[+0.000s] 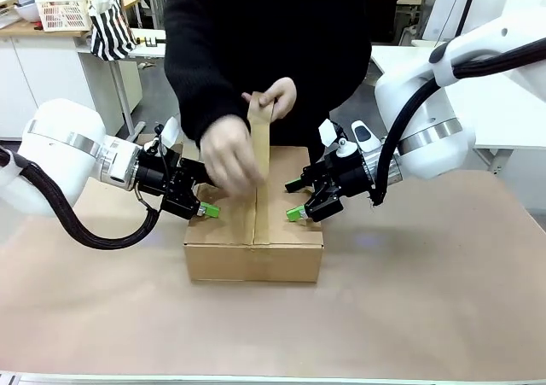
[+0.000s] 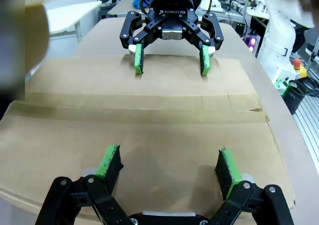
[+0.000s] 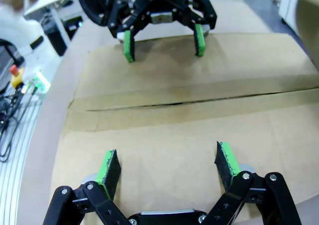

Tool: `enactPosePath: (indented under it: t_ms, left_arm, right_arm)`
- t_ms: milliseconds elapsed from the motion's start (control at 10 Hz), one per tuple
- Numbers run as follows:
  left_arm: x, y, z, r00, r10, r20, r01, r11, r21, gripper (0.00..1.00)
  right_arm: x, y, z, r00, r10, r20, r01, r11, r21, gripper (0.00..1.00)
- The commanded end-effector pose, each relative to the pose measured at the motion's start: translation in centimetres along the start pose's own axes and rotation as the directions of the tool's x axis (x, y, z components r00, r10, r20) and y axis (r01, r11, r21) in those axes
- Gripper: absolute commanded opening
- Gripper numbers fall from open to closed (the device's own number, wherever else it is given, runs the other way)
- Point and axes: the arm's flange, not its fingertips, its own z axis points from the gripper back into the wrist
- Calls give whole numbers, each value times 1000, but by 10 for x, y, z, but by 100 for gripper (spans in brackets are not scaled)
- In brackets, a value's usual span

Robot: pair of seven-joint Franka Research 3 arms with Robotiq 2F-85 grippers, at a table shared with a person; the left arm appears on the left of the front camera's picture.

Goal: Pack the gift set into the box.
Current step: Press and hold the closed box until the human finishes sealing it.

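Observation:
The box [image 1: 253, 250] stands at the table's middle with its top flaps folded shut. The gift set is hidden. A person's hands [image 1: 230, 156] hold a strip of brown tape [image 1: 259, 142] upright over the centre seam. My left gripper [image 1: 207, 207] is open, its green pads resting on the left flap. My right gripper [image 1: 298, 201] is open on the right flap. In the left wrist view my left gripper [image 2: 169, 166] spans bare cardboard [image 2: 149, 135] and faces the right gripper [image 2: 169, 61]. The right wrist view shows my right gripper [image 3: 169, 166] facing the left one [image 3: 163, 43] across the seam [image 3: 174, 104].
Brown paper covers the table [image 1: 426, 300], with free room in front of the box and to both sides. A white slatted basket [image 1: 64, 9] and a striped bag [image 1: 111, 28] sit on furniture at the far left. A white table [image 1: 512, 103] stands at the far right.

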Motion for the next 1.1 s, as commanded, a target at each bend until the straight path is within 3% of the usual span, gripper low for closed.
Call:
enactPosePath:
  t_ms: [0, 1000]
  left_arm:
    - [-1, -1, 0, 1000, -11, 0, 11, 1000, -1, 100]
    - [-1, -1, 0, 1000, -11, 0, 11, 1000, -1, 100]
  right_arm:
    - [-5, 2, -1, 1000, -18, 5, 18, 1000, -5, 100]
    - [-5, 2, -1, 1000, -18, 5, 18, 1000, -5, 100]
